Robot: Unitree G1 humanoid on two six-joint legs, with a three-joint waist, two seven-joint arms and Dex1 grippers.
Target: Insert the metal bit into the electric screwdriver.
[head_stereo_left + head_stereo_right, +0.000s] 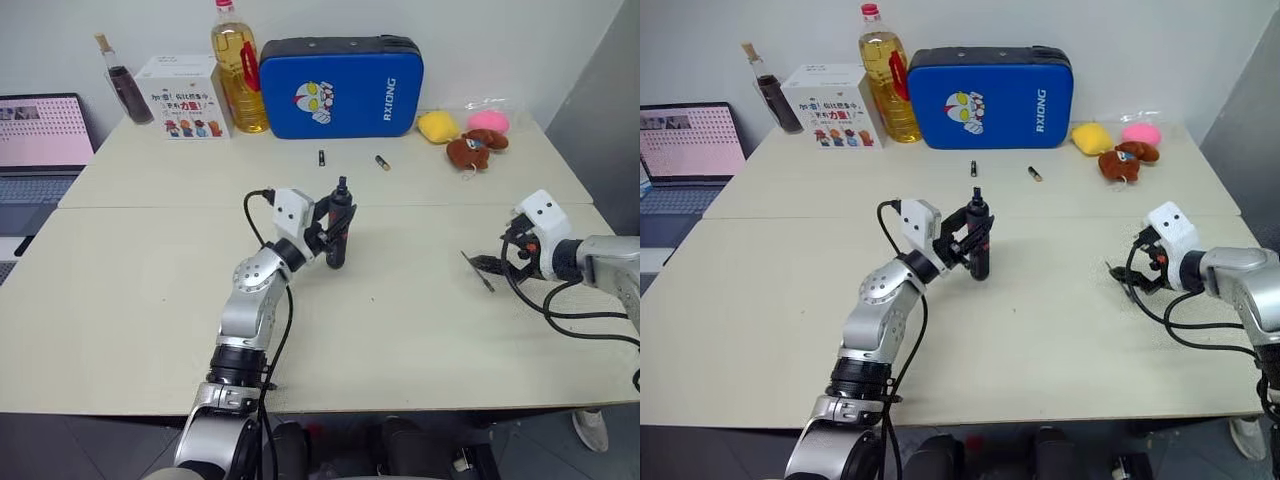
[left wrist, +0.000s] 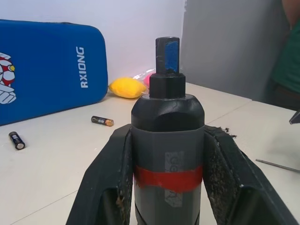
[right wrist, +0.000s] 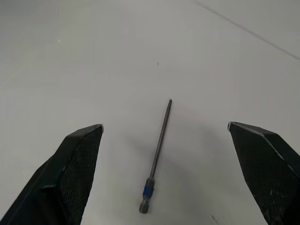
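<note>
- Right end effector [image 3: 164, 136] spread wide, hovering over the metal bit [image 3: 157, 157] on the table [image 1: 400, 330]; bit between the fingers, long axis running along them.
- Left end effector [image 1: 333, 232] pinching the electric screwdriver [image 1: 338, 225], upright, tip up, well apart.
- Counted: one bit, one screwdriver, two small batteries [image 1: 381, 161].

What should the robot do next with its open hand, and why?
Probably lower the right gripper and close it on the metal bit. The bit lies loose on the table between its open fingers, and the left gripper already holds the electric screwdriver upright, waiting.
</note>
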